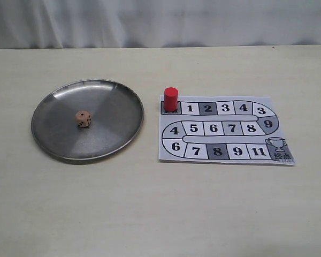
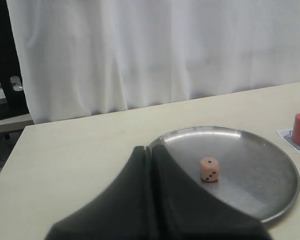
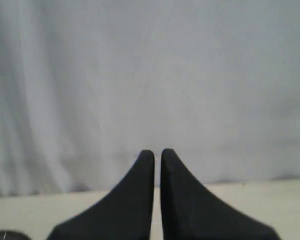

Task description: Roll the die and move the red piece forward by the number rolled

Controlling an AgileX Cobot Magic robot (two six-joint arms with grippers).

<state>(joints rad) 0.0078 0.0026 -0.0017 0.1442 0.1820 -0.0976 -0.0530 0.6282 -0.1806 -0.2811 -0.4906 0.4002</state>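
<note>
One of each task thing lies before you: one small light tan cube die [image 1: 83,119] with dark pips, and one bright red cylindrical red piece [image 1: 170,99]. You also have one round grey metal plate [image 1: 51,110], one printed paper game board [image 1: 213,128] with numbered squares, and two grippers, all on or over the pale wooden table [image 1: 150,209], with a white curtain [image 1: 160,21] behind it.

The die rests flat on one face near the middle of the plate, well clear of the rim. It is turned slightly, so a vertical edge rather than a flat face points toward the exterior camera. In the left wrist view one side face shows a diagonal line of dark pips; the pips on the top face are too small for you to count.

The red piece stands upright, its long axis vertical, on the dark square at the left end of the board's top row, just beside the square marked 1. The board lies flat to the right of the plate, near it but apart.

Your left gripper [image 2: 150,148] has its black fingers pressed together with nothing between them; it is held back from the plate, pointing nearly level. Your right gripper [image 3: 157,151] shows only a hairline slit between its fingers, grips nothing, and faces the curtain.
</note>
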